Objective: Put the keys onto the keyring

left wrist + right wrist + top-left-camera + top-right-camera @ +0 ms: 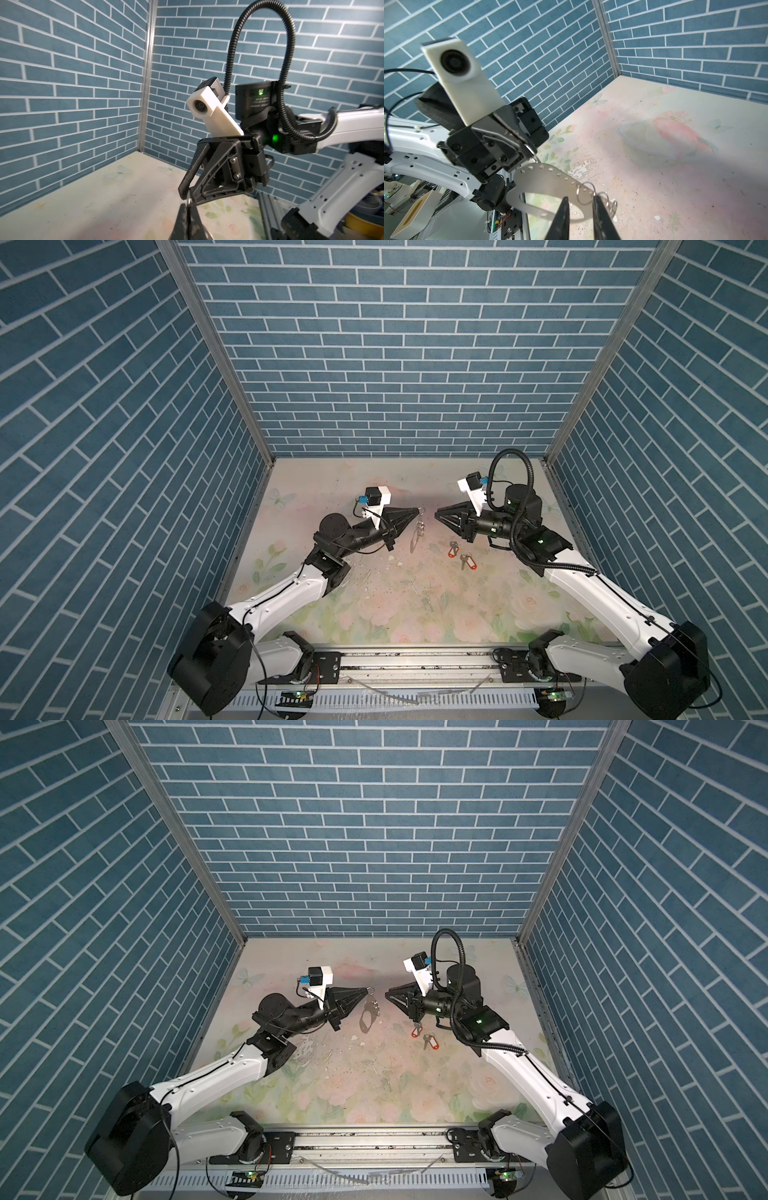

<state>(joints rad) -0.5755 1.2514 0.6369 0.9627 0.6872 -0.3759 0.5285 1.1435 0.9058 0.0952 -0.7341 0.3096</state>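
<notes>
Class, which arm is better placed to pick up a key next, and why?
Right, probably: the right gripper is empty, jaws apart, and the keys lie on its side. The left gripper is shut on the keyring.

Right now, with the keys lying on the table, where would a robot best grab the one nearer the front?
Probably by its orange tag, from straight above, closing across the tag's narrow width. The tag lies flat and is broader than the thin silver key, so gripping it leaves the key free for threading.
</notes>
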